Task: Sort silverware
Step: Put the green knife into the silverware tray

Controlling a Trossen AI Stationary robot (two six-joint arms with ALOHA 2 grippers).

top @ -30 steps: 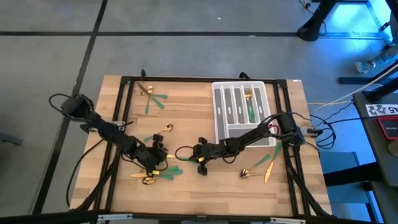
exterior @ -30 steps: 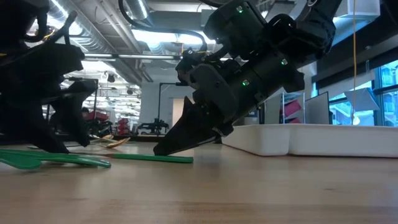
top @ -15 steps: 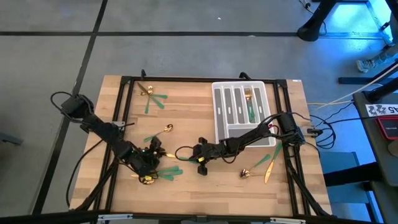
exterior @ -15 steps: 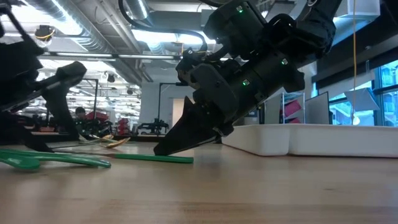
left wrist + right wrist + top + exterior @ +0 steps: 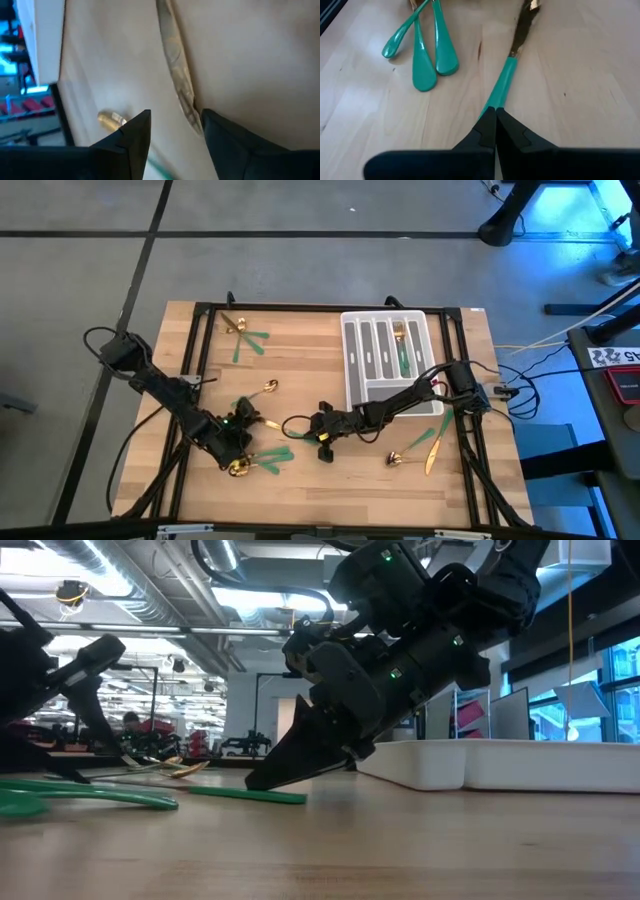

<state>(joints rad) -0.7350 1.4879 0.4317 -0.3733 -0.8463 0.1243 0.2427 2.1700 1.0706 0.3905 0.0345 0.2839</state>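
Observation:
The silverware has gold heads and green handles. A knife [image 5: 512,60] lies on the table in front of my right gripper [image 5: 322,442], which is shut on its green handle near the table's middle. My left gripper [image 5: 240,425] is open, low over the table at the near left. Its fingers stand on either side of a gold piece [image 5: 175,65] lying flat; I cannot tell whether they touch it. More green-handled pieces [image 5: 272,457] lie just beside it, also seen in the right wrist view [image 5: 422,55]. My right gripper pinches the free end of the knife's green handle [image 5: 492,105] between its two fingertips. The fingers slant down from the table's right side and lie along the knife. The knife lies flat on the table [image 5: 245,794], its gold blade [image 5: 524,22] pointing away toward the left.
The grey-white slotted tray [image 5: 352,370] stands at the far right with a fork [image 5: 400,345] in it. Loose pieces lie at the far left [image 5: 243,335], mid left [image 5: 265,388] and near right [image 5: 425,445]. A black frame [image 5: 200,330] borders the table.
My left gripper has gone toward the table's left edge, staying low over the table. My right gripper and the knife have kept still.

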